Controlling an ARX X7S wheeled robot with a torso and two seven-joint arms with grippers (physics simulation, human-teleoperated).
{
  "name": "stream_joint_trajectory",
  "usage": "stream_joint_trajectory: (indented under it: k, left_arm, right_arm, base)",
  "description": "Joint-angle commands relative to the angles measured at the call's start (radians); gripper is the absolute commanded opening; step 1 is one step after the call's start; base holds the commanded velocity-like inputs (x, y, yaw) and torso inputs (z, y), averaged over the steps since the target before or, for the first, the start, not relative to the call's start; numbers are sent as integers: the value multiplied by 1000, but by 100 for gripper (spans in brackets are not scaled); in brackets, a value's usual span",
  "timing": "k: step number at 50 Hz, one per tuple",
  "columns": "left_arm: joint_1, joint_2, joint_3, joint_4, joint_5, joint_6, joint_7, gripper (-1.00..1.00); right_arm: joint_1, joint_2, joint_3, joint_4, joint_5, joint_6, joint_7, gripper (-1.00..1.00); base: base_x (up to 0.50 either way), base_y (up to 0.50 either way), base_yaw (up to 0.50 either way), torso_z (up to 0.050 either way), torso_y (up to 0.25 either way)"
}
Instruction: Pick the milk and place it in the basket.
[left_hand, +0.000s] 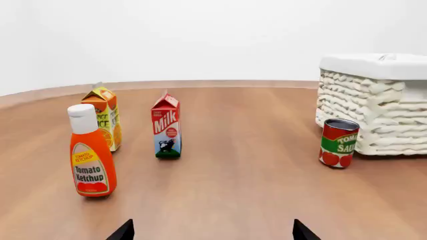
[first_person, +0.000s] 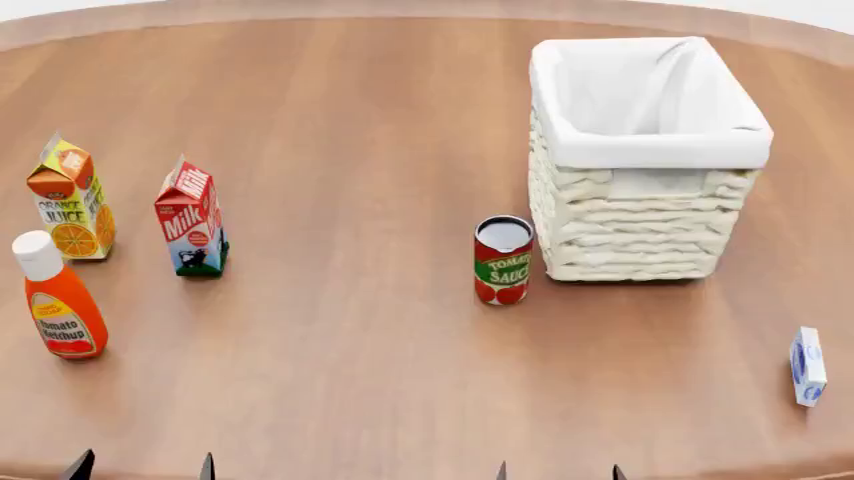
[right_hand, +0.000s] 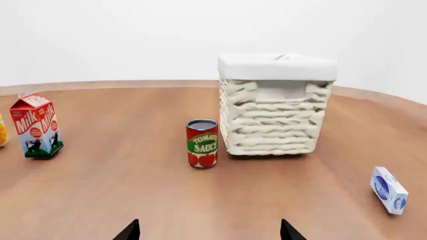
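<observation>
Head view gives you the whole round wooden tabletop (first_person: 360, 120), so read it from your 9 o'clock side across. Farthest out at 9 o'clock the tomato ketchup bottle (first_person: 59, 298) stands upright, with the orange juice carton (first_person: 70, 200) just behind it toward 12. Next comes the milk (first_person: 191, 218), upright, beside the juice carton but clear of it, roughly at 10 o'clock from the table's middle. Near the centre you have the tomato sauce can (first_person: 503, 261), standing just off the near corner of the basket (first_person: 641, 235), which sits at about 1 o'clock with its white liner folded over the rim and nothing visible inside. Out at 4 o'clock, near the table edge and well apart from everything, a small white and blue box (first_person: 807, 366) lies by itself. Your left gripper (first_person: 143, 466) shows only dark fingertips at the 6 o'clock edge, jaws spread apart and holding nothing; your right gripper (first_person: 559, 471) likewise, jaws apart and empty. Both sit well short of the milk.
</observation>
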Motion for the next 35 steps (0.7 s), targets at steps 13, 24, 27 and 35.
stream_joint_trajectory:
  k: [13,24,27,35]
  left_arm:
    - [-9,-52,50,-18,-40,8,-56,100]
    - [-15,-71,69,-45,-42,30,-80,100]
    - [-16,-75,74,-48,-44,34,-86,100]
    - [-17,-82,88,-58,-44,45,-101,100]
  right_arm:
    - [1,45,-74,-17,15,16,71,100]
    - [8,65,-105,-27,13,37,100,100]
    - [14,69,-114,-22,11,47,105,100]
    - [21,76,-125,-6,18,52,116,100]
  base:
    - [0,158,0,0,0]
    - [0,500,0,0,0]
    - [0,500,0,0,0]
    - [0,500,0,0,0]
